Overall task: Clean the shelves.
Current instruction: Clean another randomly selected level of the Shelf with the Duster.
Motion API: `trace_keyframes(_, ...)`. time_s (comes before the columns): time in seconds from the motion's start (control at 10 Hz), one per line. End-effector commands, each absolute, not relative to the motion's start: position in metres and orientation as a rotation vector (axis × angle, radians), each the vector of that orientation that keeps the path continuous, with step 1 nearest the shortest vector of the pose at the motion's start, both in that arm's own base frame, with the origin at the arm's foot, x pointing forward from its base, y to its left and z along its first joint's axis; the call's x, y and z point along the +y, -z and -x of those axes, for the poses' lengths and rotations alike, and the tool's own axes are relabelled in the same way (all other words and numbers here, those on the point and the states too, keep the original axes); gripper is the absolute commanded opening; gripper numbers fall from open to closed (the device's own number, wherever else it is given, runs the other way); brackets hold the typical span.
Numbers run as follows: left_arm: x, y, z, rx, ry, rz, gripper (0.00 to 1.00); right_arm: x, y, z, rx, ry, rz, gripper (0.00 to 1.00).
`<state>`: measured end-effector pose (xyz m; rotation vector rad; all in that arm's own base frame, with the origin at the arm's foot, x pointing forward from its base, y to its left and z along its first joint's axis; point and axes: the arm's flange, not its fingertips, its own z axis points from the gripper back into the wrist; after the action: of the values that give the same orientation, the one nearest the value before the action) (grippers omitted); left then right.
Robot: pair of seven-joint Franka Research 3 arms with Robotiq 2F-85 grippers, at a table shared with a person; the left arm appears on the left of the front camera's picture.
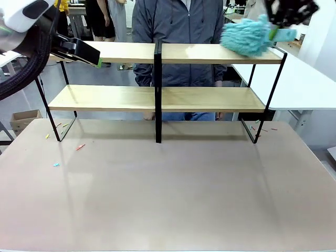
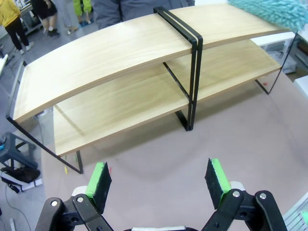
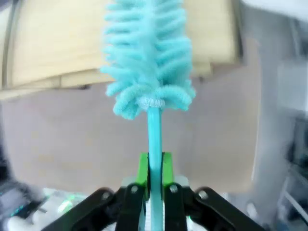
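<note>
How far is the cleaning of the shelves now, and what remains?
No board can be judged clean yet. In hand: the right gripper is shut on the duster, whose head lies on the right end of the top board of the shelves. The left gripper is open and holds nothing. The lower board looks untouched, and small scraps lie on the table.

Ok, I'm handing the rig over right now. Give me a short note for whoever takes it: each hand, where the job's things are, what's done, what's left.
Right hand: shut on the handle of the teal duster, whose fluffy head lies on the right end of the top board of the shelves.
Left hand: open, holding nothing, raised by the left end of the top board.
A person stands behind the shelves.
Done: duster gripped and brought to the top board.
Left: can't tell how much of the top board has been wiped; probably the rest of it and the lower board. Small coloured scraps lie on the table near the left legs.
</note>
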<state>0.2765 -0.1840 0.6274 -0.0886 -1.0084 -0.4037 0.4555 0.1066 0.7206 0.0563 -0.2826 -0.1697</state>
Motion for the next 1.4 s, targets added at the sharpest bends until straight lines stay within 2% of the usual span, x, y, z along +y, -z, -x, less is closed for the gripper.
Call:
trace_keyframes(0.0, -0.183, -0.628, -0.276, -1.017, 0.401, 0.081, 1.00, 0.096, -0.727, -0.438, -0.221, 0.484, -0.007, 0.12)
trace_keyframes(0.2, -0.183, -0.628, -0.276, -1.017, 0.401, 0.081, 1.00, 0.081, -0.732, -0.428, -0.260, 0.491, -0.088, 0.12)
trace_keyframes(0.6, -0.183, -0.628, -0.276, -1.017, 0.401, 0.081, 1.00, 0.084, -0.733, -0.431, -0.303, 0.224, -0.270, 0.12)
trace_keyframes(0.9, -0.183, -0.628, -0.276, -1.017, 0.401, 0.081, 1.00, 0.074, -0.738, -0.420, -0.405, 0.138, -0.357, 0.12)
trace_keyframes(1.1, -0.183, -0.628, -0.276, -1.017, 0.401, 0.081, 1.00, 0.066, -0.738, -0.415, -0.369, -0.031, -0.465, 0.12)
trace_keyframes(1.3, -0.183, -0.628, -0.276, -1.017, 0.401, 0.081, 1.00, 0.034, -0.742, -0.402, -0.365, -0.239, -0.647, 0.12)
